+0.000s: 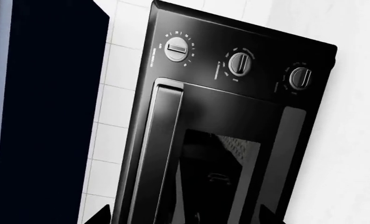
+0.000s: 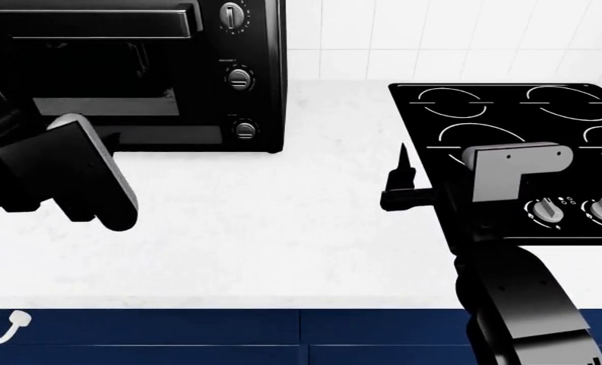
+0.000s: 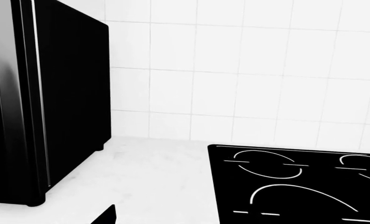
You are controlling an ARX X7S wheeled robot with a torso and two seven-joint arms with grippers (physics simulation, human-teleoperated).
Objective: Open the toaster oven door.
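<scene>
The toaster oven stands at the back left of the counter, three knobs in a column on its right side. Its door looks shut, with the bar handle along the top edge. In the left wrist view the door, handle and knobs take up the middle. My left gripper is open and empty, a short way in front of the door glass, both fingertips apart from it. My right gripper is open and empty over the counter by the cooktop; one fingertip shows.
A flat black cooktop with white ring marks and knobs lies at the right and also shows in the right wrist view. A white tiled wall is behind. The white counter runs between the oven and the cooktop. My left forearm hides the lower left of the door.
</scene>
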